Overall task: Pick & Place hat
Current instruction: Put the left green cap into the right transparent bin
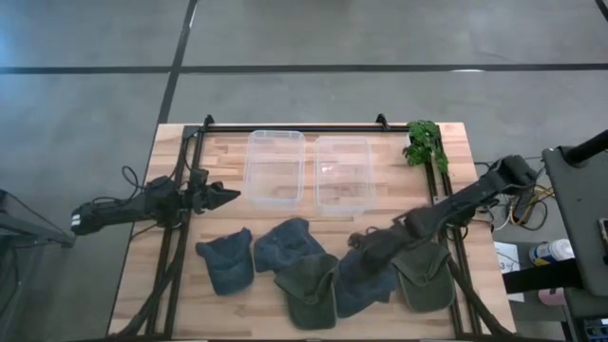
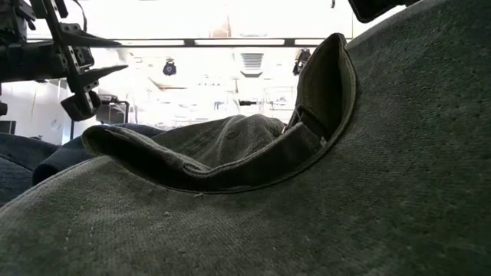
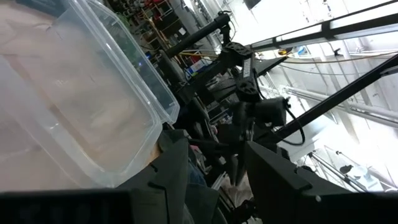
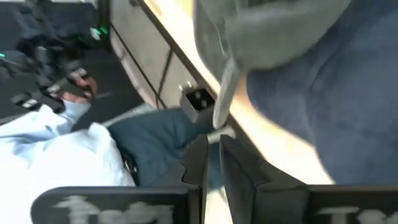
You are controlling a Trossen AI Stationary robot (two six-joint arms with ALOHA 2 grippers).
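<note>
Several hats lie along the table's near side: two blue ones (image 1: 228, 258) (image 1: 288, 242), an olive green one (image 1: 309, 288), a blue one (image 1: 366, 277) and a darker green one (image 1: 423, 273). My right gripper (image 1: 359, 244) reaches in from the right, low over the hats between the olive one and the blue one. Its fingers (image 4: 213, 149) are almost together. My left gripper (image 1: 228, 196) is open and empty at the table's left, beside the left clear bin (image 1: 275, 167). An olive hat (image 2: 230, 146) fills the low view. My right gripper is empty, with a thin grey-green edge of the olive hat's brim (image 4: 222, 99) in view beyond its fingertips. The fingers slant in from the table's right and far side.
Two clear plastic bins (image 1: 275, 167) (image 1: 342, 171) stand side by side at the table's far middle. A green plant sprig (image 1: 426, 142) lies at the far right corner. Black rails (image 1: 180, 237) run along both table sides. A person in a light sleeve (image 4: 56, 155) is beyond the table's edge.
</note>
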